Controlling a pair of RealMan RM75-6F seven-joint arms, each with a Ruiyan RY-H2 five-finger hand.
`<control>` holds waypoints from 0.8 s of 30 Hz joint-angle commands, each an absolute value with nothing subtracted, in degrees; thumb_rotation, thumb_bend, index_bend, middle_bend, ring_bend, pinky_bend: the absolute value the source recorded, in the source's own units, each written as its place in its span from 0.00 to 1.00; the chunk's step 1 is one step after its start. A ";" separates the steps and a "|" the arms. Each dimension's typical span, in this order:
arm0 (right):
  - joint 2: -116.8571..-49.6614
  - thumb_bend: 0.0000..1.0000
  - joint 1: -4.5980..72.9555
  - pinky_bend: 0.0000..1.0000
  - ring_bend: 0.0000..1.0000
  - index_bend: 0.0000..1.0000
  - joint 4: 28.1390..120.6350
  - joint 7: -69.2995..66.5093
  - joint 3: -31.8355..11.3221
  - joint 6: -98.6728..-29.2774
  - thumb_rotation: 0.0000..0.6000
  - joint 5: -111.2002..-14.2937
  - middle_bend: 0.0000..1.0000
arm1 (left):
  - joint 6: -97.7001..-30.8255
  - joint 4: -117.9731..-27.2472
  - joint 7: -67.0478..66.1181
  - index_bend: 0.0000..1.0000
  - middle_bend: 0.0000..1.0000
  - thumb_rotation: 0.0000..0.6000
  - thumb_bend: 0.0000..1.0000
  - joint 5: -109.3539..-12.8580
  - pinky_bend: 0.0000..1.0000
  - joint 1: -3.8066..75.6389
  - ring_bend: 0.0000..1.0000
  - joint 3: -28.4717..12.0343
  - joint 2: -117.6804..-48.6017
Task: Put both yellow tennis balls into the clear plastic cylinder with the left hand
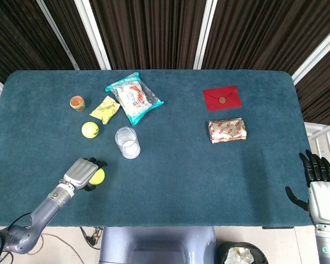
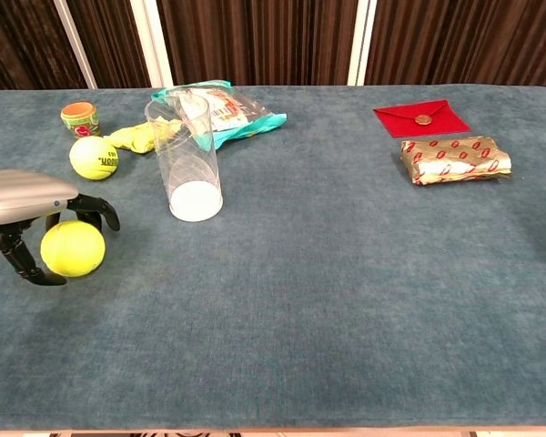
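My left hand (image 1: 82,172) (image 2: 23,196) sits over the near yellow tennis ball (image 1: 97,176) (image 2: 73,248). Its fingers curl over the ball's far side and the thumb hooks around the near side; the ball still rests on the cloth. The second tennis ball (image 1: 89,130) (image 2: 93,157) lies further back, apart from the hand. The clear plastic cylinder (image 1: 127,142) (image 2: 187,159) stands upright to the right of both balls, with nothing in it. My right hand (image 1: 318,186) hovers over the table's right front corner, fingers apart and holding nothing.
Behind the balls lie a small orange cup (image 1: 77,103), a yellow packet (image 1: 105,109) and a teal snack bag (image 1: 133,97). At the right sit a red envelope (image 1: 221,98) and a gold wrapped packet (image 1: 226,130). Blue cloth covers the table (image 1: 181,176).
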State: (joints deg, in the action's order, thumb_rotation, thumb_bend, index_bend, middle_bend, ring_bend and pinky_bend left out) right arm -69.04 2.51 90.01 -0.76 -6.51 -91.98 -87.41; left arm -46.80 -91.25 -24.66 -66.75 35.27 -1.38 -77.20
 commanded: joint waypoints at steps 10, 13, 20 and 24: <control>-69.04 0.34 2.50 0.00 0.02 0.00 89.98 -0.88 -6.59 -91.96 1.00 -87.27 0.02 | -52.58 -91.87 -24.26 0.41 0.47 1.00 0.40 -66.70 0.55 34.70 0.37 -3.16 -74.61; -69.11 0.34 2.51 0.00 0.02 0.00 89.98 -0.77 -6.56 -91.94 1.00 -87.30 0.02 | -53.85 -94.25 -21.28 0.41 0.44 1.00 0.40 -66.44 0.54 34.56 0.37 -5.12 -71.64; -69.27 0.34 2.59 0.00 0.02 0.00 89.98 -0.34 -6.51 -91.83 1.00 -87.36 0.02 | -56.50 -101.26 -15.08 0.40 0.43 1.00 0.38 -64.66 0.54 35.62 0.36 -12.15 -63.36; -69.44 0.34 2.77 0.00 0.02 0.00 89.81 -0.25 -6.50 -91.65 1.00 -87.51 0.02 | -54.07 -104.93 -13.63 0.40 0.43 1.00 0.35 -61.27 0.54 38.20 0.35 -15.71 -59.58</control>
